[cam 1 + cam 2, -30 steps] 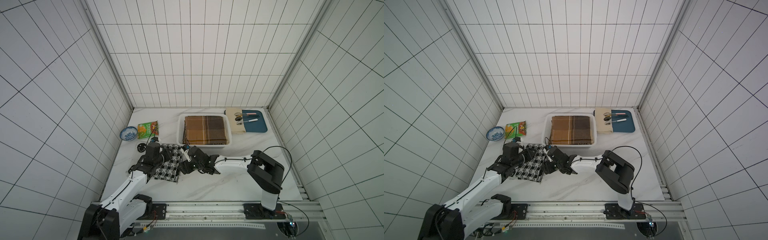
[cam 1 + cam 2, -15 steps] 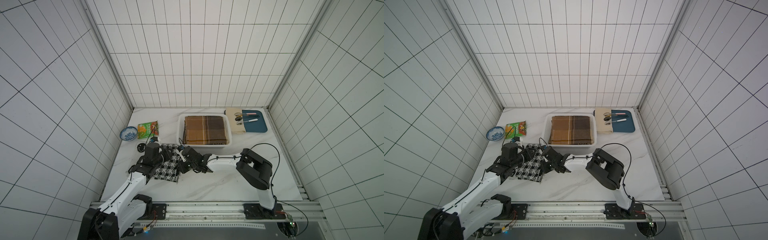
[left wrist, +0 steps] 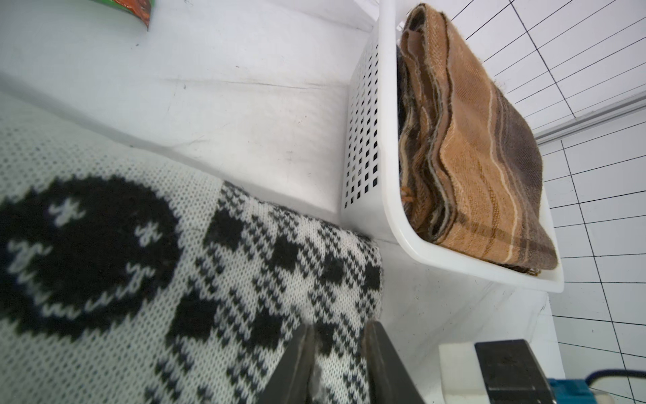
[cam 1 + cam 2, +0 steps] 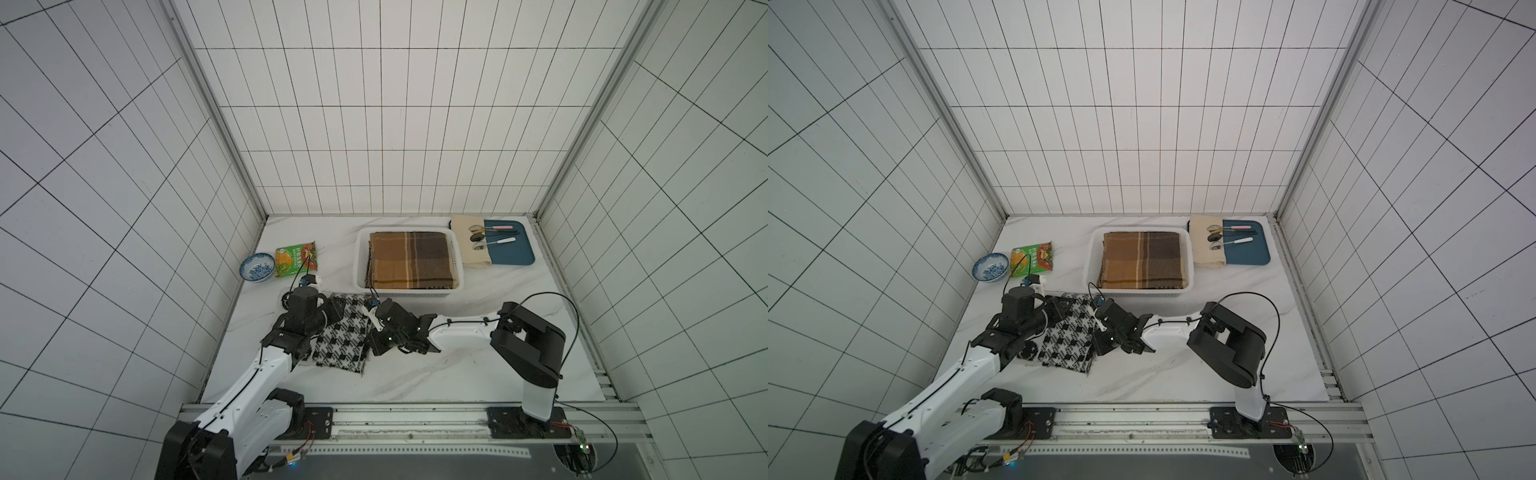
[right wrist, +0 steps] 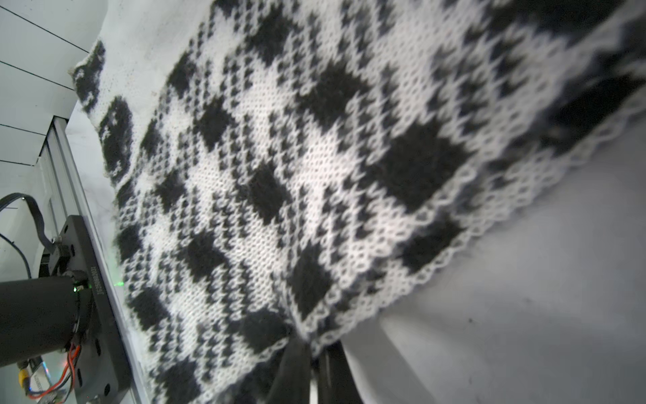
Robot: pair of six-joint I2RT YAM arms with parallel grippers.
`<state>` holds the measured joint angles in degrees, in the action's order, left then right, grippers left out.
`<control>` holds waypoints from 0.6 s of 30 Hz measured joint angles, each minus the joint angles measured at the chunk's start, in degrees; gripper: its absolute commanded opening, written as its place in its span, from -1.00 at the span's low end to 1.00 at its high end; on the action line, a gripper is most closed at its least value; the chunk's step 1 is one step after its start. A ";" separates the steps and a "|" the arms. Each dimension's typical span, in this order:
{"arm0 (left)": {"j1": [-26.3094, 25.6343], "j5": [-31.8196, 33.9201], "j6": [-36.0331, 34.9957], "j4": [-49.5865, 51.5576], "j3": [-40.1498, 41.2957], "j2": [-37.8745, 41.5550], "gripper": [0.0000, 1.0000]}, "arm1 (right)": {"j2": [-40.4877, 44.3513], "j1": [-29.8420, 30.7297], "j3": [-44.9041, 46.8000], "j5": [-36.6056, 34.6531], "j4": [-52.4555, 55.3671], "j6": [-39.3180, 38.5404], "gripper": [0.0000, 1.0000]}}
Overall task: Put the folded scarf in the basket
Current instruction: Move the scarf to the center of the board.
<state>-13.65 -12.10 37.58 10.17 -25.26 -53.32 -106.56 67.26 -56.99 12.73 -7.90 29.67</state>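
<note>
Knitted fabric is pinched in one grip: right gripper [image 5: 314, 349] fully closed on the lacy edge, left gripper [image 3: 337, 335] part open and empty above the scarf. We judge the scarf [image 4: 343, 336] soft, light, droop-prone, so opposite edges suit; it lies at seven o'clock of the basket [image 4: 358, 266].

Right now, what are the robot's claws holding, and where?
Only one holds the black-and-white scarf: the right gripper pinches its scalloped side edge, the left gripper is empty, part open above the scarf.
</note>
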 measured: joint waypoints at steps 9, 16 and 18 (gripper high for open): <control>-1.07 -1.22 -0.04 -0.59 0.57 0.09 -0.39 | 11.76 -0.63 13.90 -0.83 0.72 -0.07 -0.86; -4.28 -3.15 0.98 -3.74 3.80 -1.16 -0.31 | 22.16 -9.31 21.31 0.68 7.89 -0.66 -0.84; -5.09 -3.21 1.03 -4.68 4.24 -2.49 -0.28 | 24.30 -13.44 21.42 2.10 11.45 -1.60 -0.84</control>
<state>-18.74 -15.31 38.61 5.50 -21.02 -55.81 -82.26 53.82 -35.57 14.83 3.55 28.08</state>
